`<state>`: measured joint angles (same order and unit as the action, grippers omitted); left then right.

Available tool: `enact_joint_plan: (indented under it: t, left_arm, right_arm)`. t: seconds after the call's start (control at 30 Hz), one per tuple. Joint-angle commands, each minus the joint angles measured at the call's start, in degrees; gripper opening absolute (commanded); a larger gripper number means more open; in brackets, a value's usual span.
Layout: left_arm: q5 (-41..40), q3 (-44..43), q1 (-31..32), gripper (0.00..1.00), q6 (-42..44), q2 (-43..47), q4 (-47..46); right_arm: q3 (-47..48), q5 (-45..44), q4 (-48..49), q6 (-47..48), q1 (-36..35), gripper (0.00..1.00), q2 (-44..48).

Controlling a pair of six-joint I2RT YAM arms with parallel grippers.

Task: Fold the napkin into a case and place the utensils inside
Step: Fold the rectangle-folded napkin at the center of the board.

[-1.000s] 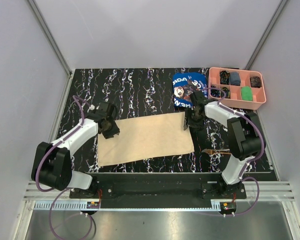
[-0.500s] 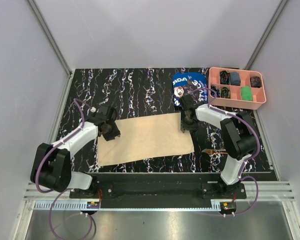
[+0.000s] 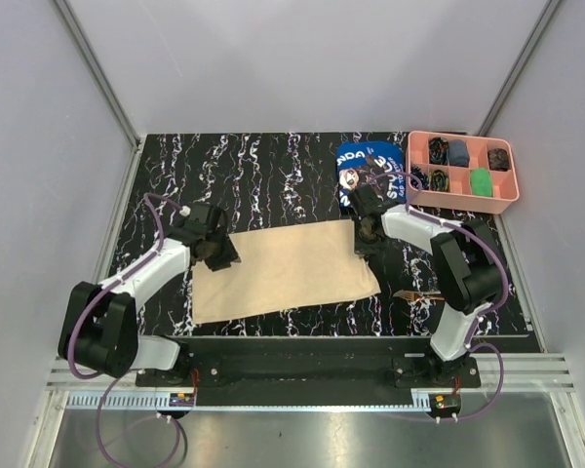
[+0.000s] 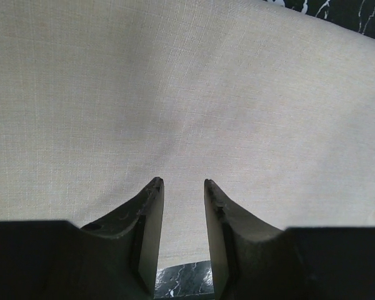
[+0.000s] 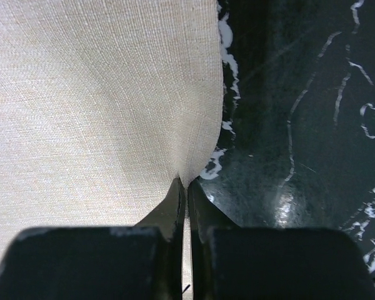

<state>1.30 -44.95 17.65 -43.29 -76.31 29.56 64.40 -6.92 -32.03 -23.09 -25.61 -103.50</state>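
Flat unfolded napkin (image 3: 283, 273); no fold made yet. Pinched shut on napkin's right edge: right gripper (image 5: 186, 187). Slightly parted, empty, over napkin: left gripper (image 4: 183, 182). Outstanding: all folding, then loading.

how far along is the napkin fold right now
Barely begun. The napkin lies spread flat, with no fold visible. In hand: the right gripper is pinched shut on its right edge near the middle, and the left gripper stands open over the far left part. Left to do: all the folding, then filling it.
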Motion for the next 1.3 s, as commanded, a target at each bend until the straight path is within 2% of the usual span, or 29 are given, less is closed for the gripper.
enact_joint_plan:
  t: [0.0, 0.33, 0.43, 0.53, 0.67, 0.83, 0.93, 1.03, 1.27]
  left_arm:
    - [3.7, -1.7, 0.6, 0.35, 0.7, -3.6, -5.2]
    - [5.3, -9.4, 5.8, 0.33, -4.7, -19.5, -8.1]
    - [4.5, -10.4, 8.4, 0.32, -5.6, -21.9, -8.6]
    - [5.5, -10.2, 10.0, 0.33, -6.2, -22.4, -10.9]
    - [6.6, -10.2, 10.4, 0.32, -5.8, -19.6, -10.8]
    - [0.0, -7.7, 9.9, 0.36, -5.3, -9.0, -5.3]
    - [-1.2, -3.4, 7.1, 0.36, -5.5, -5.5, -3.4]
    - [-3.0, 0.7, 4.7, 0.35, -5.3, -6.1, -4.1]
    - [-3.7, 4.8, 4.6, 0.33, -5.8, -7.8, -7.8]
  right_arm:
    - [-0.9, -4.8, -0.9, 2.9, 0.2, 0.0, 6.0]
    - [1.0, -10.9, -8.9, 6.5, 3.9, 0.0, 15.3]
    - [1.8, -6.1, -8.4, 6.8, 3.2, 0.0, 16.8]
    - [3.0, -5.6, -7.7, 6.7, -1.1, 0.0, 16.4]
    - [9.2, -1.8, -8.6, 2.8, -5.7, 0.0, 14.4]
    - [16.8, 4.0, -10.7, -3.2, -9.7, 0.0, 9.5]
    - [19.5, 6.0, -10.2, -5.6, -12.4, 0.0, 6.8]
    - [22.1, 8.3, -8.7, -6.7, -15.9, 0.0, 3.6]
    - [29.5, 14.6, -6.0, -8.8, -20.3, 0.0, -4.8]
